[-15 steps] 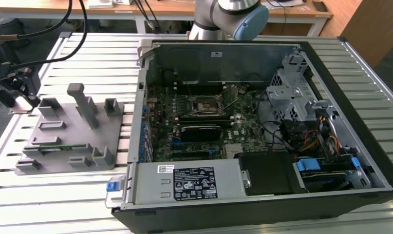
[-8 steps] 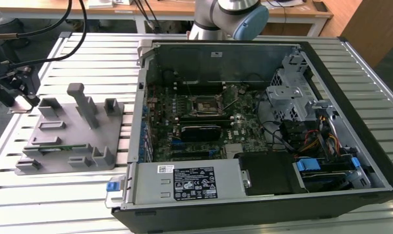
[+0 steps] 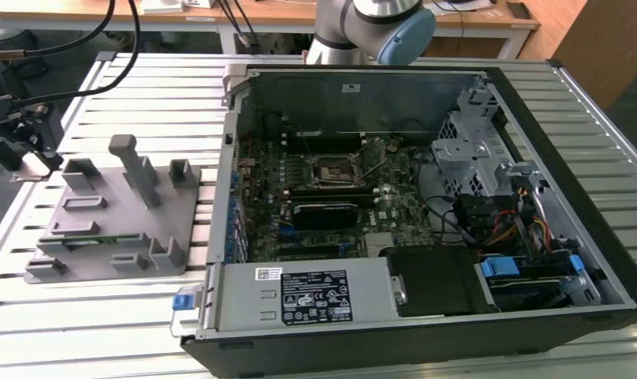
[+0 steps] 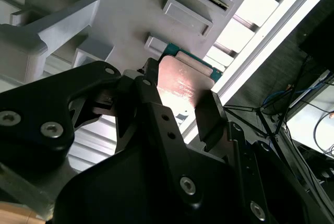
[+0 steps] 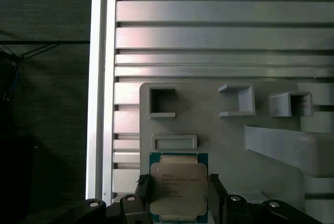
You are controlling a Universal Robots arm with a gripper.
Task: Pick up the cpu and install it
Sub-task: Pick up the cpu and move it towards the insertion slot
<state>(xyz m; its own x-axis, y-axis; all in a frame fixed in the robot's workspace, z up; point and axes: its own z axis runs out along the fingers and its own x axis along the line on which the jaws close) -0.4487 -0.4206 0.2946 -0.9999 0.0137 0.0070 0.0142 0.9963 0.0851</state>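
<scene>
The cpu [image 5: 179, 185] sits between the jaws of the gripper [image 5: 180, 203], which look clamped on its two opposite edges, over the grey fixture plate [image 5: 209, 127] on the slatted tabletop [image 5: 209, 25]. The pickup seems done. Installing is left: the socket [image 3: 334, 170] in the open computer case [image 3: 350, 99] looks unfilled, well apart. The cpu has lifted clear.

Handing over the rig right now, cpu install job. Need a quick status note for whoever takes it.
The claw is shut on the cpu, gripping two opposite edges.
Position: the cpu is held over the grey fixture, which sits next to the open computer case.
Done: cpu grasped.
Left: cpu not yet seated in the motherboard socket.
</scene>
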